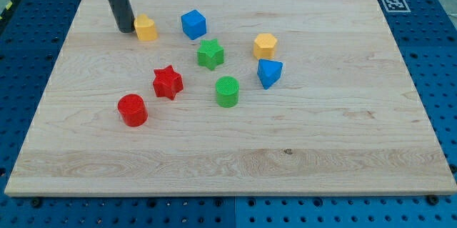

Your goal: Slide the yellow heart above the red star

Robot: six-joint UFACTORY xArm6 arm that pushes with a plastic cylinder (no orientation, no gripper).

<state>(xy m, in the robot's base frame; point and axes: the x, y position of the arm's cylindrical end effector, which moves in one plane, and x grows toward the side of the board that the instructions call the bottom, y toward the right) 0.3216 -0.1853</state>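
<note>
Yellow heart (pixel 146 28) touches my tip (pixel 126 30) on its left; no gripper shows.

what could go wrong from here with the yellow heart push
1. My tip sits against the view's left side of the yellow heart, so a straight push may send it into the blue cube.
2. Pushed off-centre, the heart may slip off my tip.
3. Sliding downward, it may bump the red star.
</note>
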